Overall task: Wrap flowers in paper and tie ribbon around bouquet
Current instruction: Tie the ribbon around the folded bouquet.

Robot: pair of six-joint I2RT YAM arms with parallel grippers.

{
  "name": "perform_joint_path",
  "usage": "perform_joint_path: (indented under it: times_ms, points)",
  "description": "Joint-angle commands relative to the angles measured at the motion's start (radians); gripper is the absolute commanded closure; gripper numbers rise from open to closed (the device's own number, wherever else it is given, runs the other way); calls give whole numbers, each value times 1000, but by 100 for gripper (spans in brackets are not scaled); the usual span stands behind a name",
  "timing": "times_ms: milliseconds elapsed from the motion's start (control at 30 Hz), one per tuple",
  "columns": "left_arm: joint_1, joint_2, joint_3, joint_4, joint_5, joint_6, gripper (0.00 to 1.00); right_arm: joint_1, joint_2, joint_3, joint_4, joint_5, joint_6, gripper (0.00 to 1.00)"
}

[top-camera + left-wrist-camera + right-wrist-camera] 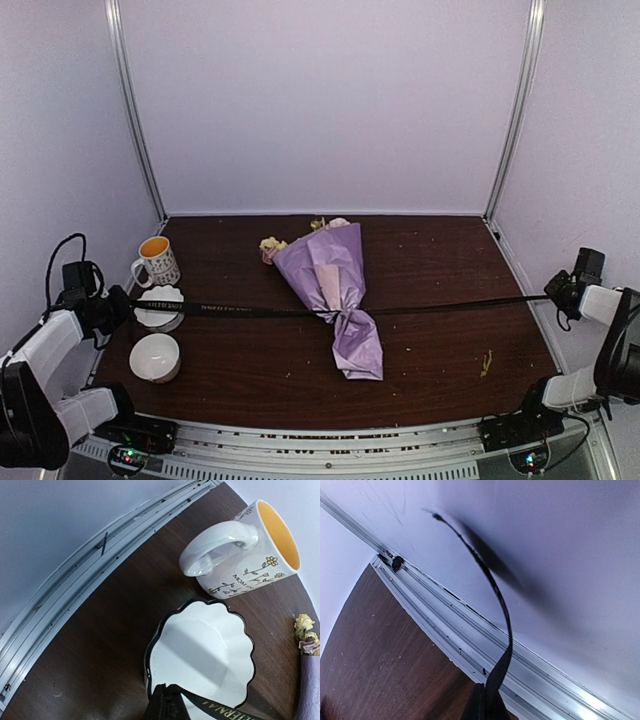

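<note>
- While both arms hold the ribbon stretched straight across the table, the wrapping half of the job looks done. The paper is closed round the flowers in a cone.
- Location: the bouquet lies mid-table between the two arms, with its blooms toward the back wall and its narrow tail toward the near edge.
- Tying: the ribbon crosses the bouquet at its pinched waist. Whether it also runs under the paper I cannot tell, so I can't judge how much of the tie is made.
- Left gripper: the jaws are pinched tight on the ribbon's left end, just above a scalloped dish.
- Right gripper: the jaws are pinched tight on the ribbon's right end at the table's far right edge. A loose tail curls up past the fingers toward the wall.
- Materials, task items: the paper is thin, crinkled and lilac, and folds softly. The ribbon is flat, narrow and black with small white lettering. Only a few cream and yellow blooms peep out at the cone's wide mouth.
- Materials, other items: a glossy white mug has a flower print and an orange inside. The dish is white with a black wavy rim. A plain white bowl sits nearer the left arm. The tabletop is dark wood grain, flecked with crumbs.
</note>
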Motion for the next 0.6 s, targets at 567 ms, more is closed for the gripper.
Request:
perform_joint_path:
  times_ms: [567]
  points:
    - [-17,-145,45,97,-157,59,100,144,-31,68,103,30,-87,100]
